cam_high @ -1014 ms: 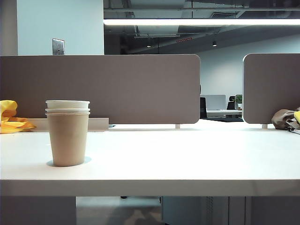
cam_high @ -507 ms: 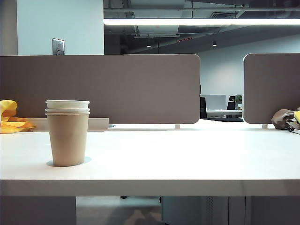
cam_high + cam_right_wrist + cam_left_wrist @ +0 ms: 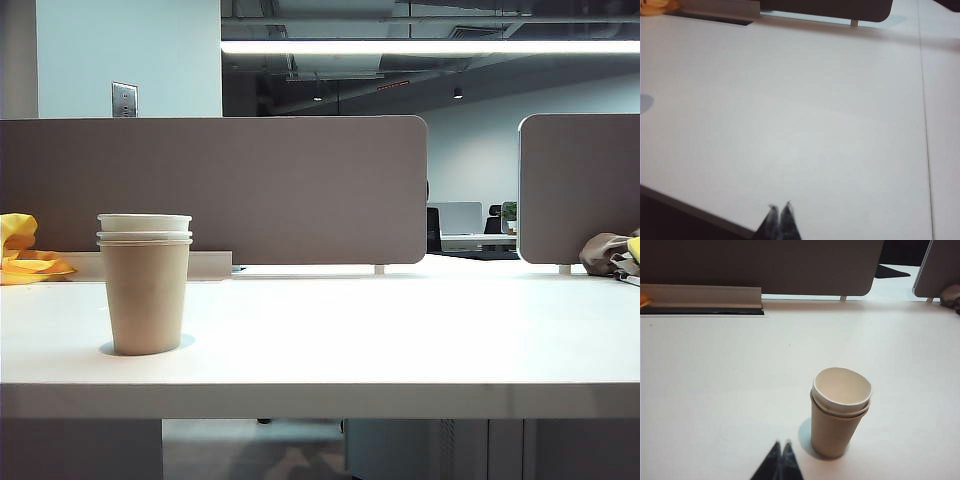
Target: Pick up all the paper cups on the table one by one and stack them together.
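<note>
The three paper cups (image 3: 145, 285) stand nested as one upright stack on the left part of the white bench (image 3: 400, 340), well back from neither edge but nearer the front than the grey partition panel (image 3: 215, 190) behind it. The tan-brown cup is on the outside, resting on the bench top; the rims of the two white cups show one above the other just over its lip. From above, in the left wrist view, the same stack (image 3: 840, 412) shows a pale, empty interior, with a small shadow on the bench at its base.

The left tool (image 3: 780, 445) hangs over the bench near the stack, apart from it and touching nothing; its two dark fingertips meet at a point, so it is clenched and empty. The right tool (image 3: 779, 206) is likewise pinched closed with nothing between its tips, poised over a bare stretch of bench close to the front edge, well away from the cups. Neither arm appears in the exterior view.

A low beige cable tray (image 3: 150, 265) runs along the foot of the partition behind the stack. A crumpled yellow cloth (image 3: 22, 255) lies at the far left of the bench, and a brownish bundle (image 3: 612, 253) sits at the far right, beside a second partition panel (image 3: 578, 185). A long ceiling light (image 3: 430, 46) glows across the office beyond.
</note>
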Tool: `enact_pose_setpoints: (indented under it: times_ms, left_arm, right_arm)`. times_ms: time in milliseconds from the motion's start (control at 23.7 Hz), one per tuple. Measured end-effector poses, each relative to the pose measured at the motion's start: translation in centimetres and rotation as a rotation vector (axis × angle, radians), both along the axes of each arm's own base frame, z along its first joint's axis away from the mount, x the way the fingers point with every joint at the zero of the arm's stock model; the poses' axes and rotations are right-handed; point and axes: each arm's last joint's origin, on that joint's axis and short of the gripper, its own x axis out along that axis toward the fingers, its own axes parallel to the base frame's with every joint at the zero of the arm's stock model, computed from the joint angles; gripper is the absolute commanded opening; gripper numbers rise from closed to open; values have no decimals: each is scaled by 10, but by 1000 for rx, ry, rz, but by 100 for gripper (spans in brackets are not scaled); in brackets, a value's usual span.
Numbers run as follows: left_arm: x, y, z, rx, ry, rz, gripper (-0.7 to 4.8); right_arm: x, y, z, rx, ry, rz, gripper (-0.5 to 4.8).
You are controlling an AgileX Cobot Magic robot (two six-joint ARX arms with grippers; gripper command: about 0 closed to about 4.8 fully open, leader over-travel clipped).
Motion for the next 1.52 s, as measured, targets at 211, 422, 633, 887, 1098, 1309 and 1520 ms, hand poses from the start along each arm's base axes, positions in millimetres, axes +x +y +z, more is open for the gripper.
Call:
enact_pose_setpoints:
  times_ms: [211,422,633,887,1098,1309,1520]
  left_arm:
    - [0,0,0,0,0,0,-5]
    - [0,0,0,0,0,0,-5]
    - [0,0,0,0,0,0,-5]
    - [0,0,0,0,0,0,-5]
    - [-1,0,-4,4,41,0,-5]
    - [7,-2,-14,-4,3,-33,-5]
    - [14,-3,-15,-16,-132,-42,-5]
  right_arm:
    - [0,0,2,13,-19,0,14]
    - [1,0,5,29,-43,-2,13]
    - [1,0,5,28,-43,-2,14]
    - [1,0,5,28,-43,-2,13]
    - [1,0,5,28,-43,-2,13]
    - [0,0,6,39,-57,5,13]
    - [0,0,7,68,-100,5,14]
